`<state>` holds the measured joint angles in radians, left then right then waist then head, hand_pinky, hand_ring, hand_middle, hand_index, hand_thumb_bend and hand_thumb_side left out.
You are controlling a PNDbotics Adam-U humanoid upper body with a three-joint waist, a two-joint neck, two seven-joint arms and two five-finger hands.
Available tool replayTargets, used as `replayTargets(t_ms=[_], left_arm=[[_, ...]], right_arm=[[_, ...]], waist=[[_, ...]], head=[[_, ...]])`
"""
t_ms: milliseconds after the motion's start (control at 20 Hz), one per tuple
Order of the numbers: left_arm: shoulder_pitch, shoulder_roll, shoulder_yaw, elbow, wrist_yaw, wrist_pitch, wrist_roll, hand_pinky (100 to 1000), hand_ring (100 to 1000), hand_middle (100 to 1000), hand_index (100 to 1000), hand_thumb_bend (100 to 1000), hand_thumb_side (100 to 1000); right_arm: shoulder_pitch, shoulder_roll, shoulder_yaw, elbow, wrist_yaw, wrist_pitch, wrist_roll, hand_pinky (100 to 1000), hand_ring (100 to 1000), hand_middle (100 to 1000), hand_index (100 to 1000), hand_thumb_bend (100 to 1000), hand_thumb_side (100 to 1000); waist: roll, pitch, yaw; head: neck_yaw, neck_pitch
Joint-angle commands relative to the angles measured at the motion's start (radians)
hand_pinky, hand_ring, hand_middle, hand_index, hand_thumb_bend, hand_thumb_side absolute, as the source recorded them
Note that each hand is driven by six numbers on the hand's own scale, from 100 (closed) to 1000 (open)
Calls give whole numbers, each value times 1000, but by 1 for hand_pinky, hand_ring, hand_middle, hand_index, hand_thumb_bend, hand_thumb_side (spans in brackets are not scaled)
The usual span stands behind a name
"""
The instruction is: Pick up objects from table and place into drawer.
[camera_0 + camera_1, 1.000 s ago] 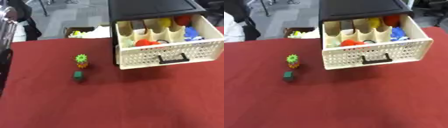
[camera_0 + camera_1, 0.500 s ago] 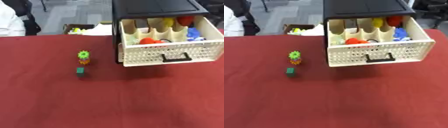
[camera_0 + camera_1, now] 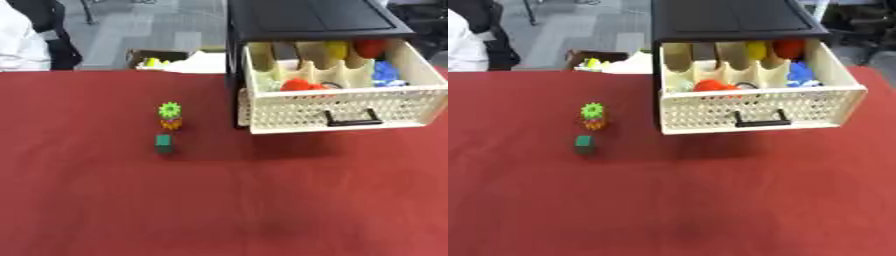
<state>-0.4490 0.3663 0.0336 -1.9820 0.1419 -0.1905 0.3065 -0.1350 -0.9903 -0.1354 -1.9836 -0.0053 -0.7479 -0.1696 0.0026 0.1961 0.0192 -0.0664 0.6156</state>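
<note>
A small toy with a green spiky top and an orange base [image 3: 170, 115] stands on the red table left of the drawer. Just in front of it lies a small dark green block [image 3: 164, 143]. The cream perforated drawer [image 3: 337, 110] with a black handle is pulled out of its black cabinet [image 3: 306, 20] at the back right. Inside the drawer I see red, yellow, orange and blue objects between dividers. Neither of my hands shows in either view.
The red tablecloth [image 3: 219, 200] covers the whole table. Beyond its far edge sits a cardboard box [image 3: 166, 57] with yellow and white things. A person in white stands at the far left, off the table.
The whole picture has shifted, so the camera has moved. The toy, the block and the drawer keep their places relative to each other.
</note>
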Motion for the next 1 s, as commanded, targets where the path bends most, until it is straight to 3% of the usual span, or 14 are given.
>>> replayTargets(t_ms=[50,200,450,1000], left_arm=[[8,-31,17,-18,7,20,-9,593,612,607,819,100,913],[26,-65,18,-18,16,53,-27,594,611,606,815,100,934],[38,-94,33,-18,36,75,-36,594,608,605,814,100,944],[47,-128,32,-18,54,105,-35,594,603,598,805,100,979]], right_arm=[[-3,-94,-4,-16,110,-20,74,514,629,589,750,100,1000],[-7,-129,9,-16,164,-37,169,469,606,574,744,100,1000],[-7,-196,25,-16,175,-56,293,387,542,567,734,100,1000],[-10,-293,132,-16,137,-45,611,412,570,598,767,100,1000]], waist=[[-6,-18,2],[-6,-23,6],[-7,-30,13],[-14,-31,20]], head=[[-11,10],[-18,10],[-28,16],[-39,9]])
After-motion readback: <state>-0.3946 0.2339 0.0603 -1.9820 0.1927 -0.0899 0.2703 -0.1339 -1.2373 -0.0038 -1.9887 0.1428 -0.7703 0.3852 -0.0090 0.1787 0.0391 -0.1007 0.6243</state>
